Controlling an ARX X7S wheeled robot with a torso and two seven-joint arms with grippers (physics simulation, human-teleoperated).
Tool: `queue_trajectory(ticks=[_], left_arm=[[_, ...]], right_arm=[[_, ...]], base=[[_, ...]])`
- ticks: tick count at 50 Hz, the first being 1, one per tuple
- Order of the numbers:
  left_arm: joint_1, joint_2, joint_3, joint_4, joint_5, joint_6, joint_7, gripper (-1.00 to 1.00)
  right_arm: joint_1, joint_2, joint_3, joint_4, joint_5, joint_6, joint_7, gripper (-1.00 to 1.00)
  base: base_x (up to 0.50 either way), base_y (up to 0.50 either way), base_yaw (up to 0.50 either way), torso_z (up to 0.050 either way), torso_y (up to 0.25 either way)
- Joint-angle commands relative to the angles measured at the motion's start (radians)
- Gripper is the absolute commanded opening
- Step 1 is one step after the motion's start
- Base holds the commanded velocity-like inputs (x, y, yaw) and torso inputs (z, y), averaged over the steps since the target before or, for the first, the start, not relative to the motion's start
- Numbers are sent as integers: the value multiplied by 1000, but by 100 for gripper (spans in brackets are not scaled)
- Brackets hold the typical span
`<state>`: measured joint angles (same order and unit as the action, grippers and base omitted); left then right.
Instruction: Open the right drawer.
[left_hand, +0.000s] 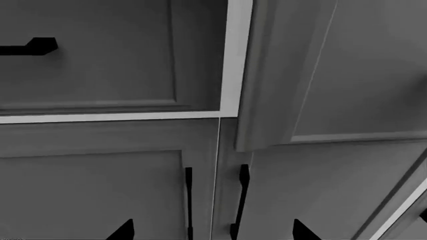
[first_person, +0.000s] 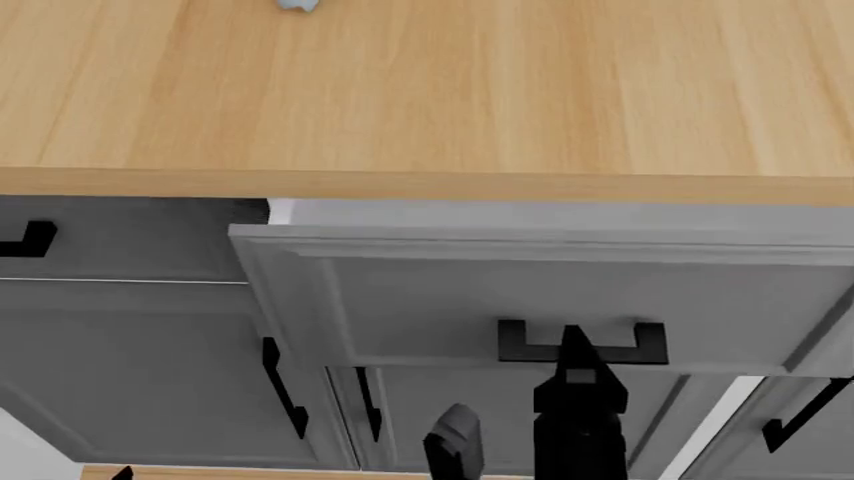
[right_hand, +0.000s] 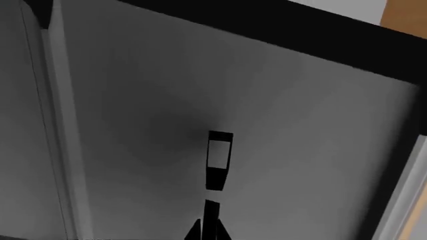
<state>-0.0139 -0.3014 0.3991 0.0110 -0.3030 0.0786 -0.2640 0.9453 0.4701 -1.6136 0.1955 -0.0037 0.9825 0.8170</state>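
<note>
The right drawer (first_person: 534, 290) is a wide grey front with a recessed panel. It stands pulled out from under the wooden counter, and a bit of its white inner wall (first_person: 283, 210) shows at its left end. Its black U-shaped handle (first_person: 641, 343) is in the lower middle. My right gripper (first_person: 577, 348) comes up from below and is shut on the middle of that handle. In the right wrist view the fingertips (right_hand: 193, 231) close on the black bar (right_hand: 217, 160). My left gripper (left_hand: 213, 231) is open and empty, facing the two cabinet doors below. The drawer's front also shows in the left wrist view (left_hand: 333, 70).
The twin left drawer (first_person: 120, 240) with the same black handle (left_hand: 30, 47) is closed. Below are grey cabinet doors with vertical black handles (first_person: 283, 390) (first_person: 367, 402) (left_hand: 241, 200). The wooden counter (first_person: 427, 90) overhangs above. Another black handle (first_person: 801, 415) is at the lower right.
</note>
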Motion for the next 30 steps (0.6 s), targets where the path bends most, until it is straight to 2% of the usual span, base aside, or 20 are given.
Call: queue_trajectory(ticks=[1,25,30], left_arm=[[-1,-3,1,5,-5,-4,-5,100],[-1,-6,1,3,-14,2,-11,100],[-1,-7,3,4,-15,3,-12,100]], right_arm=[[4,6,-36,-104,-59,64,-13,-100],[3,-9,-40,-61,-67,21,-17,-100],[3,-7,-40,-63,-69,22,-18,-100]], base=[[0,0,4,0,0],[0,2,3,0,0],[-159,0,0,0,0]])
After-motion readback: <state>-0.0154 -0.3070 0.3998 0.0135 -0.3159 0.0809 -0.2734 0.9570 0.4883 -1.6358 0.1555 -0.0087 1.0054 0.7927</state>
